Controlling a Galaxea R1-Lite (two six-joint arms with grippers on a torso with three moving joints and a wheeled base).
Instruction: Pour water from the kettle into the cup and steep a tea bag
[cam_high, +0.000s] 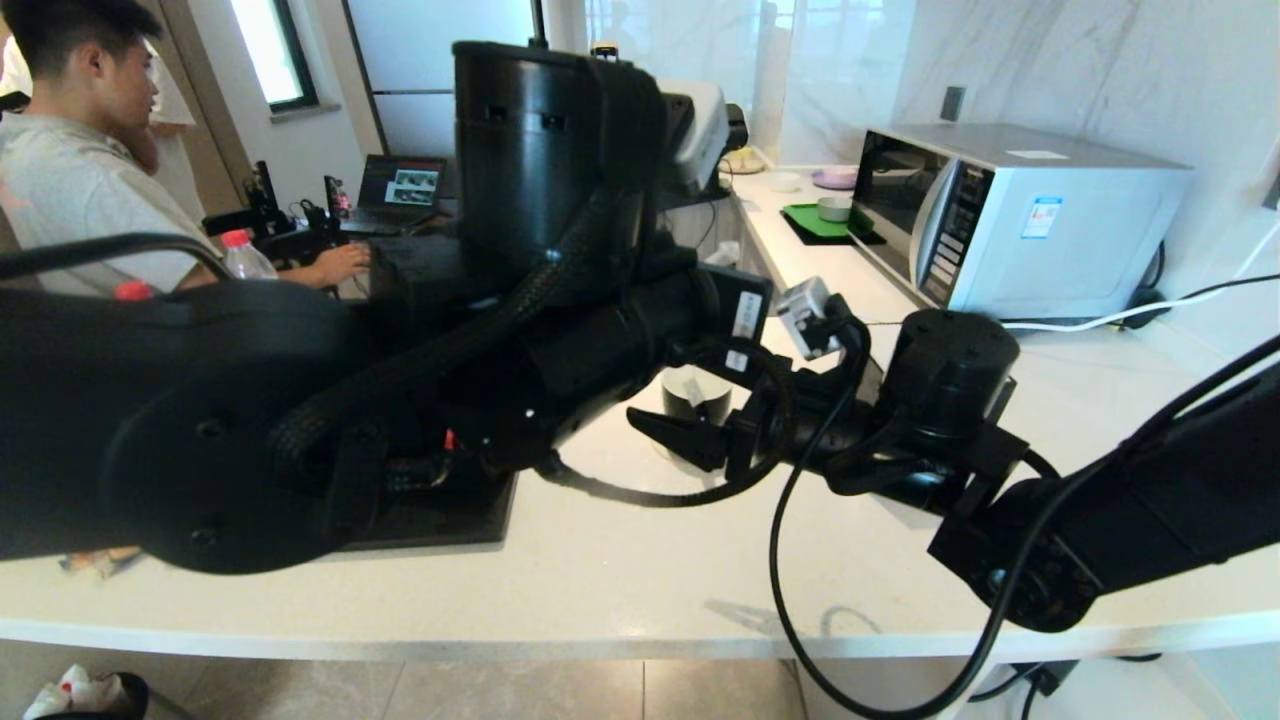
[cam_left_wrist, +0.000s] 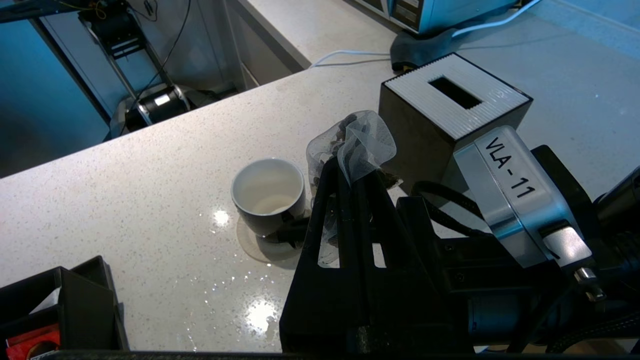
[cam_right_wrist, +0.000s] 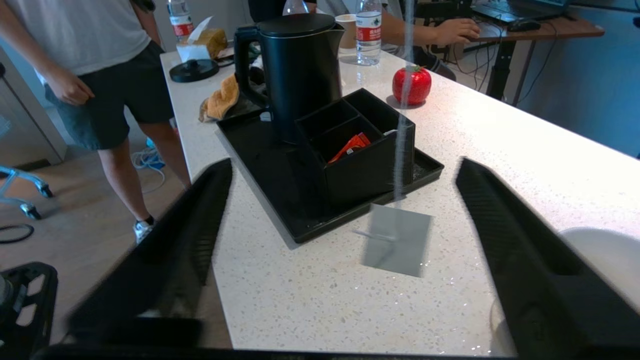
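Observation:
In the left wrist view my left gripper (cam_left_wrist: 350, 167) is shut on the tea bag (cam_left_wrist: 357, 137), a greyish mesh pouch bunched at the fingertips. It is held just beside and above the cup (cam_left_wrist: 268, 192), which is black with a white inside and stands on the counter. The bag's string (cam_right_wrist: 402, 100) hangs down to its paper tag (cam_right_wrist: 397, 240), between the fingers of my right gripper (cam_right_wrist: 345, 165) and touching neither. That right gripper (cam_high: 662, 432) is open, low beside the cup (cam_high: 697, 395). The kettle (cam_right_wrist: 300, 70) stands on a black tray (cam_right_wrist: 280, 215).
On the tray, a black organiser (cam_right_wrist: 367, 150) holds a red packet (cam_right_wrist: 350, 145). A red strawberry-shaped item (cam_right_wrist: 411, 85) and bottles stand behind. A black box with a white slotted top (cam_left_wrist: 452, 100) stands behind the cup. A microwave (cam_high: 1010, 215) is at the back right. People stand nearby.

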